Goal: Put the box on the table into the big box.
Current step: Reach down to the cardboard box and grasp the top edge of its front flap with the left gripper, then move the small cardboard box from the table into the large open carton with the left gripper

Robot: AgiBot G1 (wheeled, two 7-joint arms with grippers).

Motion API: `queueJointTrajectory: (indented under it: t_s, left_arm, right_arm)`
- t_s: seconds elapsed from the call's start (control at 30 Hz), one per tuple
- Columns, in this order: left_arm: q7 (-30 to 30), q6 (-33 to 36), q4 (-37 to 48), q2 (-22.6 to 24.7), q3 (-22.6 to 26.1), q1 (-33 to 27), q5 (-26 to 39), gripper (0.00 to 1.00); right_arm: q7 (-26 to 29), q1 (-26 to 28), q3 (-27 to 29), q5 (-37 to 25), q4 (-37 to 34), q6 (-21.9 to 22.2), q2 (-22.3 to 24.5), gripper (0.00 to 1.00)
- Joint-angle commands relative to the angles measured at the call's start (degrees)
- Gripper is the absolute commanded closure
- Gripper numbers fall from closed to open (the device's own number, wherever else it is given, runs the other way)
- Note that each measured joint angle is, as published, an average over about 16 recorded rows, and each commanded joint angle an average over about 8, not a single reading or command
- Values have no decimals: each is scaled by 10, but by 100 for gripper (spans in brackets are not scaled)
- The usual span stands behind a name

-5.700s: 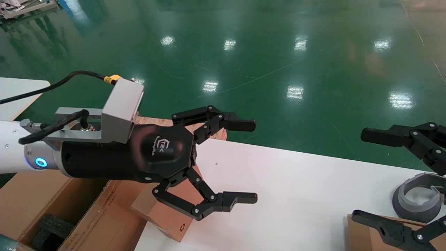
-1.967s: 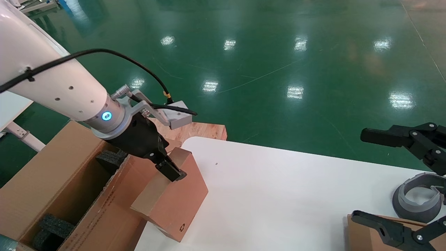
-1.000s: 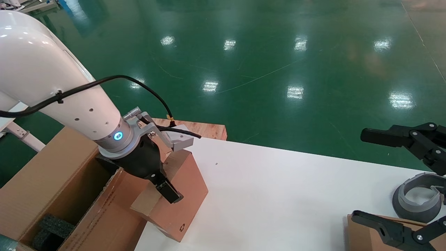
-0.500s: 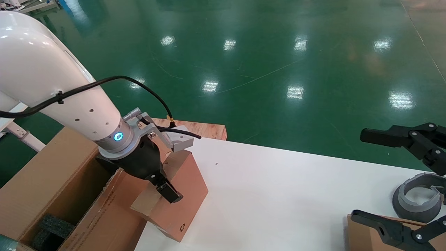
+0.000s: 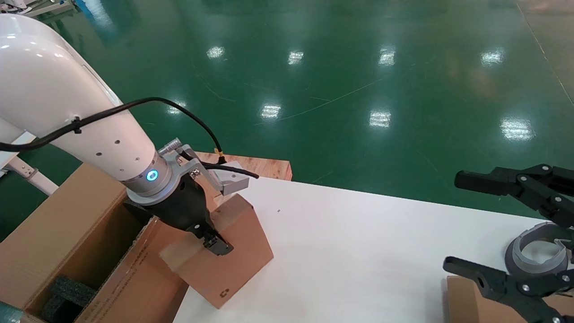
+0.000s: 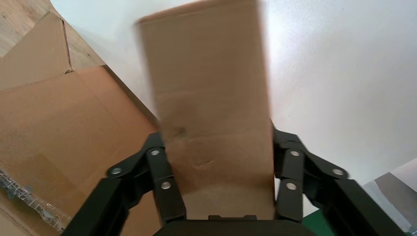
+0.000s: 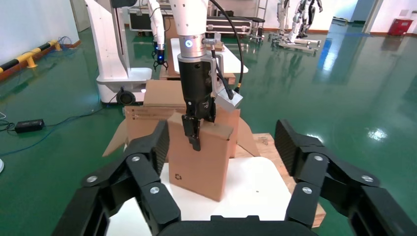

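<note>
White table (image 5: 367, 251) fills the lower right; at lower left the left gripper (image 5: 210, 240) clamps the box (image 5: 224, 264) beside the big box (image 5: 67, 251). Right gripper (image 5: 493, 229) hangs wide open at the right edge.

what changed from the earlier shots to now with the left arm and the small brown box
The left gripper went from open above the table to shut on the small flat brown cardboard box with the recycling symbol, which has just shifted and tilted at the white table edge. The open right gripper started to close. The long brown corrugated carton with black foam stayed put.
</note>
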Motion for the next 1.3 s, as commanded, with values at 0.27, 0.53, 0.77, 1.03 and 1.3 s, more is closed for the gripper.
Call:
queueJointTrajectory:
  t_s: [0.27,0.53,0.77,1.03,1.3]
  left_arm:
    - [1,0,0,0,-1,0,0,100]
    - [6,-2,0,-1,-9,-6,3,100]
    - [26,-17,-4,-18,-40,-22,6,100]
    - [73,-56,-9,-64,-111,-57,-5,100]
    - [120,-106,-11,-125,-188,-85,-3,100]
  right_arm:
    - [0,0,0,0,0,0,0,0]
    - [0,0,0,0,0,0,0,0]
    - [0,0,0,0,0,0,0,0]
    - [0,0,0,0,0,0,0,0]
    - [0,0,0,0,0,0,0,0]
